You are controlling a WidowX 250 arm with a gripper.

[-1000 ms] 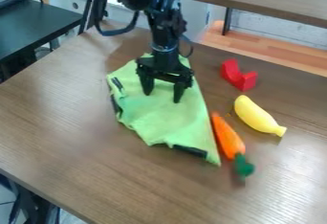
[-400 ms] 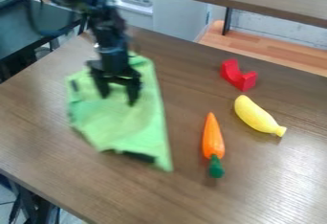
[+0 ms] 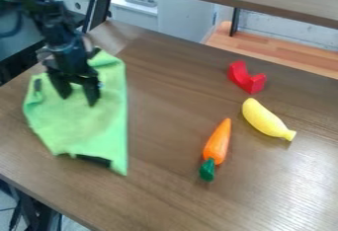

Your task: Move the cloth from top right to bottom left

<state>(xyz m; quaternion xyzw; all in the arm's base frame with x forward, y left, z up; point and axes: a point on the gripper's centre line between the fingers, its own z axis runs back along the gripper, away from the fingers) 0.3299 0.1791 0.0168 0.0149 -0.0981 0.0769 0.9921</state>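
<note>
The black gripper (image 3: 78,96) hangs at the left of the camera view, over the upper part of the green cloth (image 3: 82,126). Its two fingertips stand apart and rest against or just above the cloth; whether any fabric is pinched between them I cannot tell. The cloth lies spread on the left side of the table, with dark patches along its edges and its lower corner pointing toward the front. Part of its upper end is hidden behind the gripper.
An orange carrot (image 3: 218,143) with a green top lies right of the cloth. Farther right are a yellow banana-like toy (image 3: 264,118) and a red curved block (image 3: 247,78). The wooden table (image 3: 172,195) has its left edge close to the cloth.
The gripper and the cloth have moved left together across the table. The carrot, earlier beside the cloth's right edge, has shifted slightly left and turned. The banana and red block have stayed put.
</note>
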